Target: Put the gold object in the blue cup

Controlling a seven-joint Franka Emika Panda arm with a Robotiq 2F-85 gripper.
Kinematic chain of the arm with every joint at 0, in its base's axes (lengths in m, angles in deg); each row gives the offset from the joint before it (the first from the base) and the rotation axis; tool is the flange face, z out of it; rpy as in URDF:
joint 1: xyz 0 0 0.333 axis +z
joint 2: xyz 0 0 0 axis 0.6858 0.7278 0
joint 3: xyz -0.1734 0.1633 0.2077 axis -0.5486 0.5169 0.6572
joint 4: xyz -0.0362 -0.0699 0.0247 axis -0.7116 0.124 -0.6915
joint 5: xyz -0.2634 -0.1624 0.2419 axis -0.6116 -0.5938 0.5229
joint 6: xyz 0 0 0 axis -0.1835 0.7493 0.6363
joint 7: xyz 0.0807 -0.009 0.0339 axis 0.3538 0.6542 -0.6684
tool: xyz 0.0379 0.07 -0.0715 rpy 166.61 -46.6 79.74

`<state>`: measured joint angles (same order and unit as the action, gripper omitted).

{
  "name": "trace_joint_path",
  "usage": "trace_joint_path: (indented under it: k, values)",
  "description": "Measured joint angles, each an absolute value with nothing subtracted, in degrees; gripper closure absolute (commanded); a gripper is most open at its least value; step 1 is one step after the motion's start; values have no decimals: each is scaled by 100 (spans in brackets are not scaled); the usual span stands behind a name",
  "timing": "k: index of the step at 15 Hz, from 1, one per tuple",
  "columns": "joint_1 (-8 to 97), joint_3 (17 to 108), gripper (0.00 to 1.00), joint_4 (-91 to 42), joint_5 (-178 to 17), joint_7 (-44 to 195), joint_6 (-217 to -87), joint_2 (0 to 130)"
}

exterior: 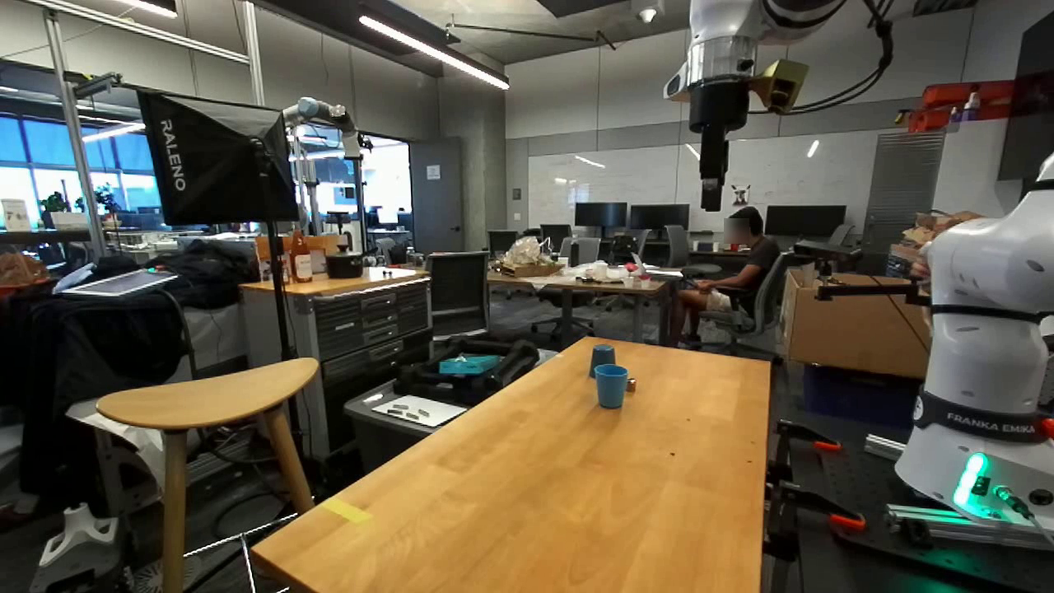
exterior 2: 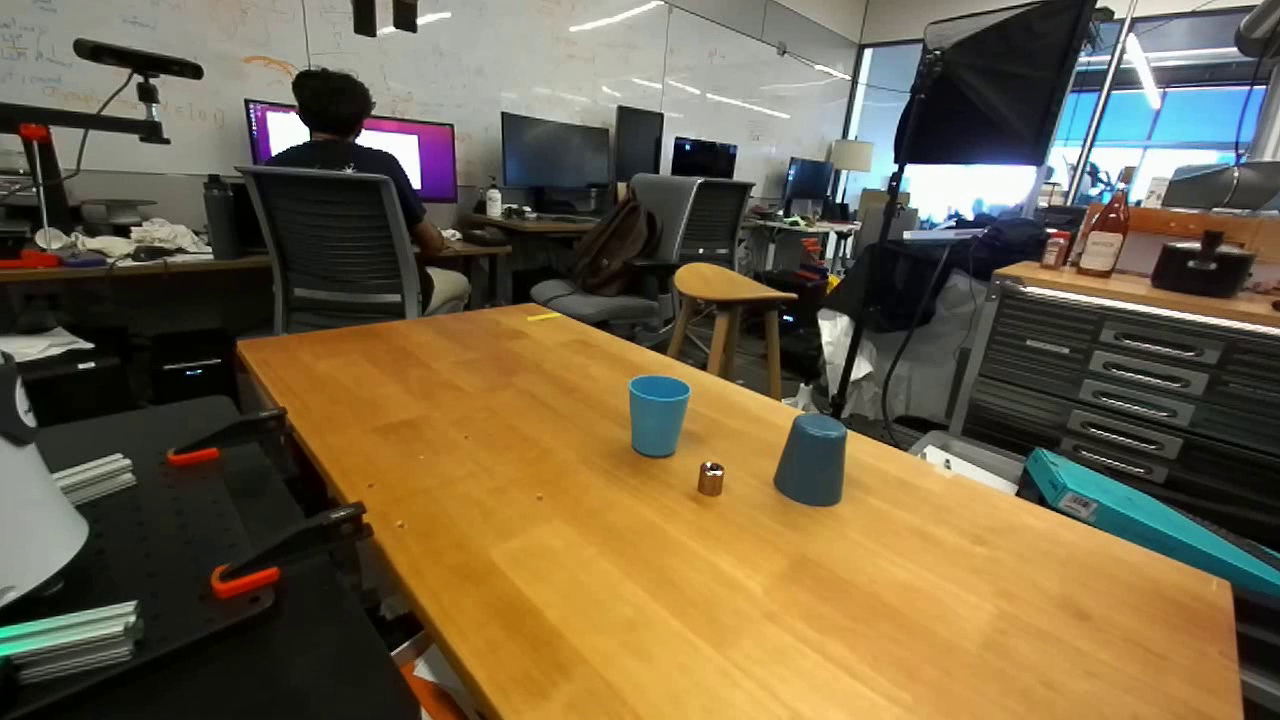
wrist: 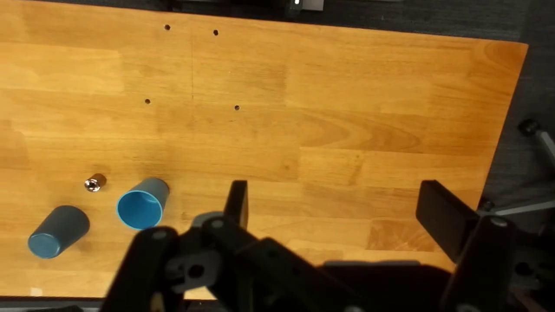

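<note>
Hanging high above the long light-wood counter [exterior 2: 560, 580], the black two-fingered pincer [wrist: 339, 208] is spread wide, holding nothing; the small shiny gold metallic cylinder [exterior 2: 711, 480] stands roughly between the upright bright-blue tapered cup [exterior 2: 658, 420] and the upturned darker-blue tapered cup [exterior 2: 811, 465], apart from both — best to come straight down with a narrower spread, turned to miss both cups, then lift well above the upright one's rim, likely the target, before crossing
</note>
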<state>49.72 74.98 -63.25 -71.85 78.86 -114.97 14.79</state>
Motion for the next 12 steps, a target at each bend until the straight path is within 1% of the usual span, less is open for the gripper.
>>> trace_joint_path:
  k: [2, 4, 9, 12]
  values:
    - [4911, 7496, 0, -6420, -7389, 7905, -11751, 1593]
    - [4612, 7380, 0, -6516, -7731, 7975, -12063, 1883]
    - [3655, 6557, 0, -6477, -8263, 8058, -12522, 2851]
    - [3475, 6087, 0, -6159, -8123, 7799, -12500, 3416]
